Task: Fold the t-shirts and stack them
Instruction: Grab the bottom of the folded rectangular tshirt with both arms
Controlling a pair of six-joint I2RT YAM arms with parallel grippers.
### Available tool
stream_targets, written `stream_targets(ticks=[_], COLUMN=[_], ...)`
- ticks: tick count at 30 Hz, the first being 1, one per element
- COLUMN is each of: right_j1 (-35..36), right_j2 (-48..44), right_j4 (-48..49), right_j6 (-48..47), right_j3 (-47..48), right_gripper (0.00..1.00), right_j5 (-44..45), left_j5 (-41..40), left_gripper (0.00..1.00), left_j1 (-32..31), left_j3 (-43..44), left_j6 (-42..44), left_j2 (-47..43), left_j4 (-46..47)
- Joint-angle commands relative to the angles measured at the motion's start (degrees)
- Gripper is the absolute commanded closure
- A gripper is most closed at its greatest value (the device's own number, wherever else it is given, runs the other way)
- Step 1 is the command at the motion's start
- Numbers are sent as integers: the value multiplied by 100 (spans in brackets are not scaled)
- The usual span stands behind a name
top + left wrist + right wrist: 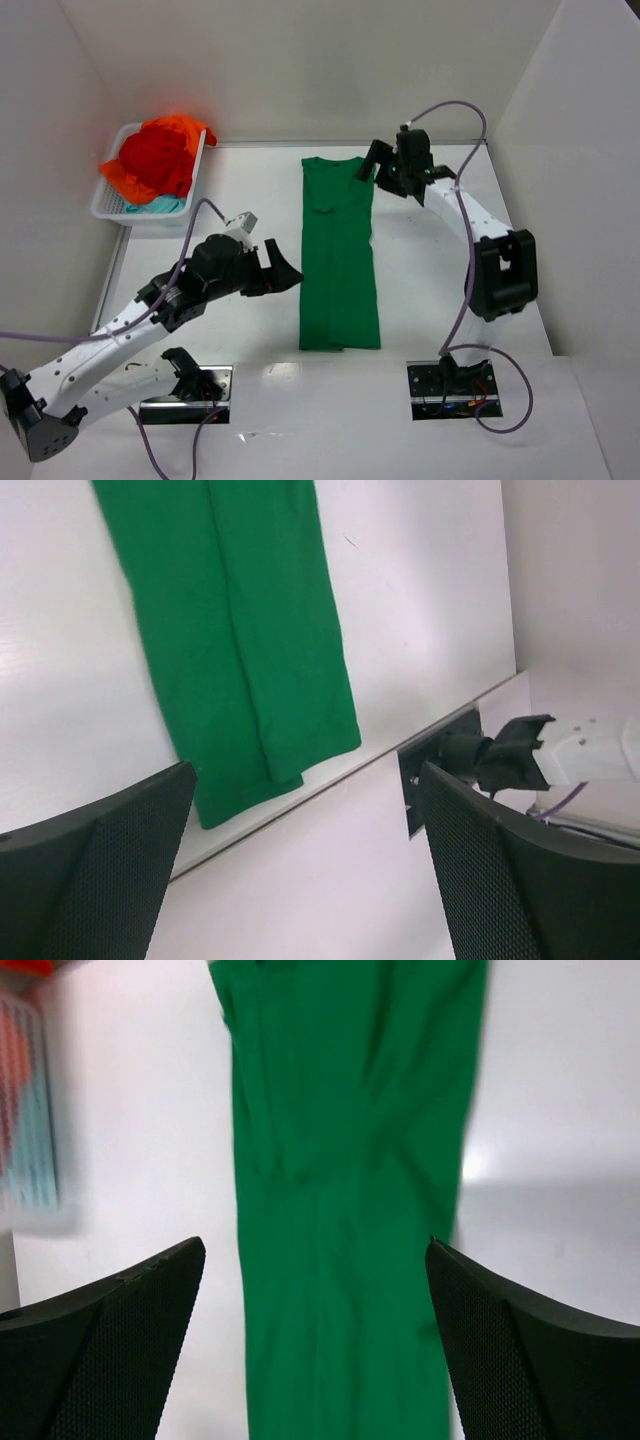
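The long green shirt [338,260] lies flat. The left gripper [288,268] is at its 9 o'clock and the right gripper [376,170] at 1 o'clock. Both are wide open, holding nothing.

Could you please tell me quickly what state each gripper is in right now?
Left gripper: open, holding nothing.
Right gripper: open, holding nothing.

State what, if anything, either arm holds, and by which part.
Nothing is held: the left gripper and right gripper are both open, and the green t-shirt lies flat.
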Motion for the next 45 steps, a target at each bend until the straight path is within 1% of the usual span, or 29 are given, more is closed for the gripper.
stream_targets(ticks=[1,3,4,5,6,7,10,11,13,14,16,18,21,22,23,28,30,35,39,42,45], right_j1=[-24,-24,-24,-24,-24,54,327,415,642,714,924,1091,1609,1759,2039,2454,2455,2455,2455,2455,2455], right_j2=[-842,-1220,-1622,-1835,-2063,-2518,-3118,-3468,-3787,-4075,-4332,-4630,-4816,-4816,-4816,-4931,-4931,-5053,-5115,-4774,-4632], right_j4=[228,281,229,229,229,229,45,-95,-158,-219,-281,-351,-561,-771,-860,-1466,-1853,-2056,-2056,-2056,-1995], right_j6=[261,314,497,568,638,770,1068,1131,1289,1455,1649,1929,2272,2370,2440,2800,2801,2933,3056,3109,3109], right_j3=[-1211,-1662,-1881,-2327,-2567,-3004,-3700,-3842,-4123,-4412,-4764,-4950,-5240,-5354,-5407,-5531,-5531,-5864,-5812,-5751,-5751], right_gripper=[4,4,4,4,4,4,4,4,5,6,10,12,13,13,13,13,13,14,14,14,14], right_j5=[-175,-385,-386,-456,-457,-457,-457,-457,-457,-457,-509,-509,-404,-317,-246,175,325,246,413,484,484], left_j5=[-131,1,115,168,221,283,476,616,783,784,837,671,617,617,617,670,670,670,669,731,731], left_gripper=[0,0,0,0,0,0,0,0,0,0,1,1,1,1,1,1,1,1,1,1,1], left_j1=[162,163,163,163,163,163,216,216,216,163,111,57,5,5,5,-48,-48,-48,-48,-48,-48], left_j3=[-364,-461,-549,-549,-619,-681,-734,-734,-734,-734,-682,-620,-620,-672,-673,-865,-866,-866,-866,-866,-735], left_j6=[-127,-48,23,23,76,76,199,286,340,410,472,577,577,525,524,472,472,586,533,585,638], left_j2=[-159,-229,-229,-107,-45,25,420,665,930,1201,1466,1722,1784,1784,1732,1564,1511,1511,1511,1573,1792], left_j4=[-58,-6,-5,-5,47,47,171,231,364,425,478,426,495,583,584,671,619,566,566,566,496])
